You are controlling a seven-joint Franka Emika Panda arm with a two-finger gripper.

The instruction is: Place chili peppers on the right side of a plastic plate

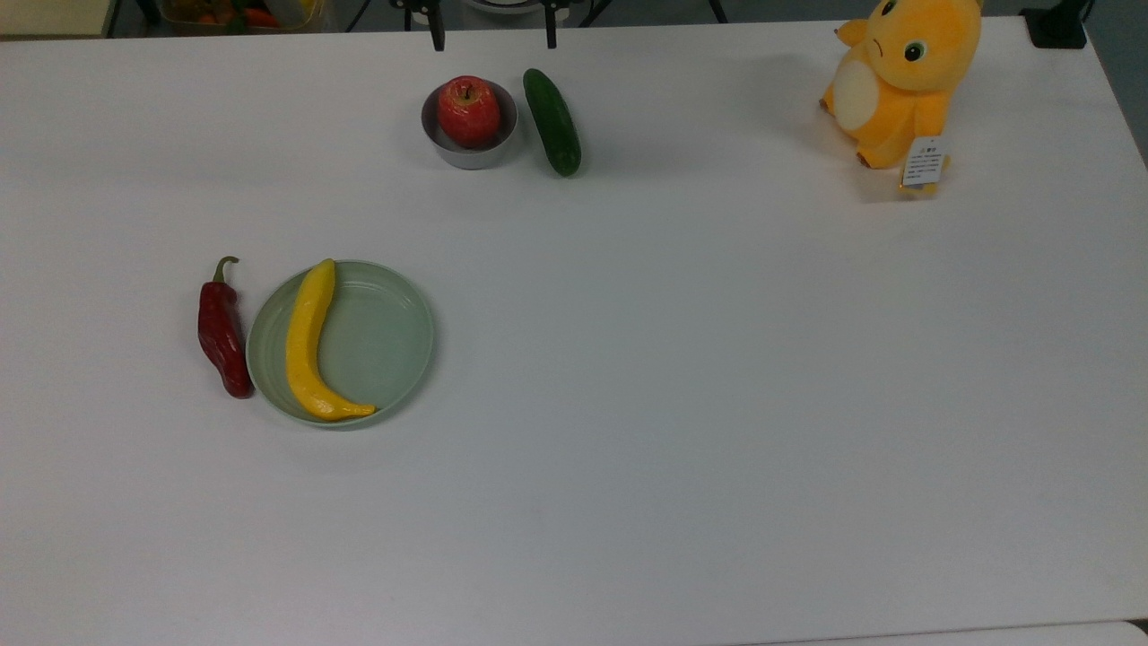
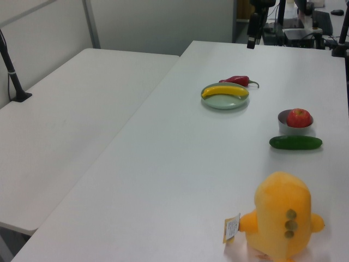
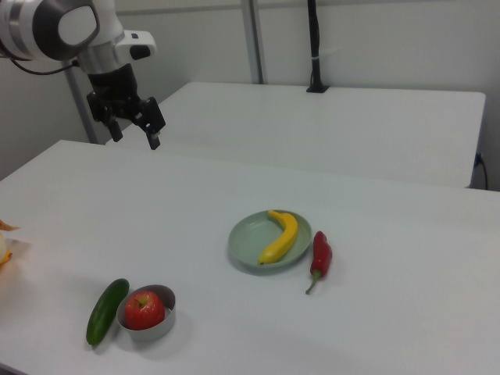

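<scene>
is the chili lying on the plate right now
No, in the top view the chili lies on the table beside the plate; only the banana is on it.

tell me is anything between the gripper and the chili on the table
Nothing visible blocks it. The open gripper hangs above the table's far edge in the left view, with bare table down to the chili, which lies against the plate rim. The banana sits in the plate.

Robotics lab setting: plain white worktop (image 1: 682, 377) beside second white table (image 2: 71, 120), bare partition walls (image 3: 375, 39), pole-mounted stand (image 3: 313, 47), equipment and cables (image 2: 294, 24) at far end.
</scene>
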